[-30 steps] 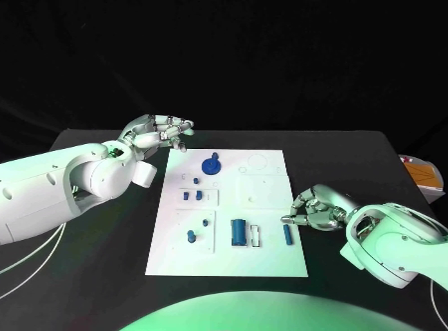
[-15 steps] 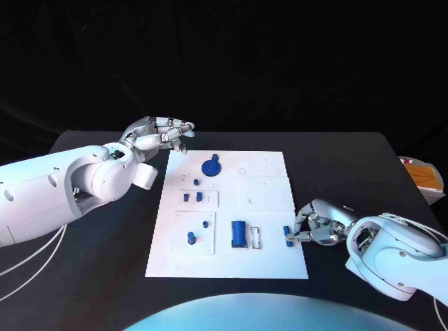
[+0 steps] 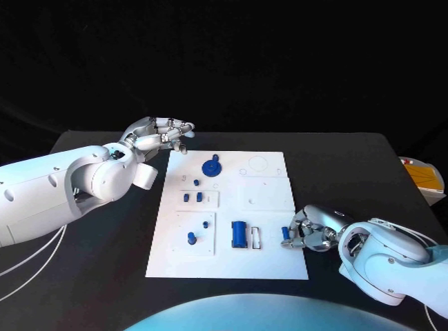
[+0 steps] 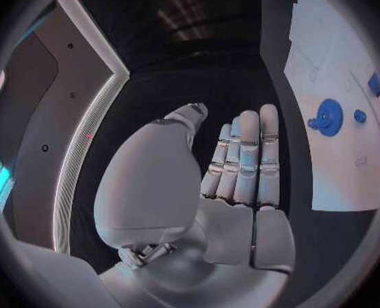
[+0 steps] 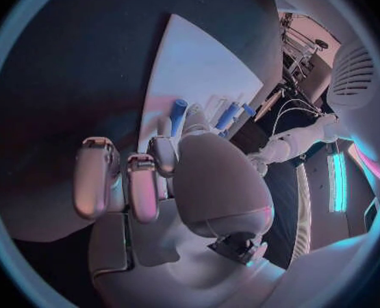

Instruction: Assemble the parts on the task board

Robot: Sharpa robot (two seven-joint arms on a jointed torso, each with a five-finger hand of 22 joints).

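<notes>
Left hand: the silver left hand [image 3: 160,133] hovers over the black counter [image 3: 94,227] just beyond the far left corner of the board; fingers loosely curled in the head view, straight and side by side in its wrist view [image 4: 241,164], holding nothing. It looks parked clear of the work.
Task board: the white rectangular task board [image 3: 268,258] lies flat in the middle of the counter, long side running away from the robot.
Seated parts: a blue gear-shaped disc [image 3: 212,166] sits near the far end; small blue pegs [image 3: 191,197] stand in a square panel mid-board; two more small blue pieces [image 3: 193,236] lie nearer the robot; a blue cylinder [image 3: 239,232] lies on its side in its slot.
Part in play: a slim blue pin [image 3: 286,236] sits at the board's right edge, near end.
Right hand: the silver right hand [image 3: 313,229] reaches in from the right, fingertips closed around that pin [image 5: 178,111]; whether it is truly pinched or only touched I cannot tell. Judging by the approach, it is picking the pin up or steadying it for seating.
</notes>
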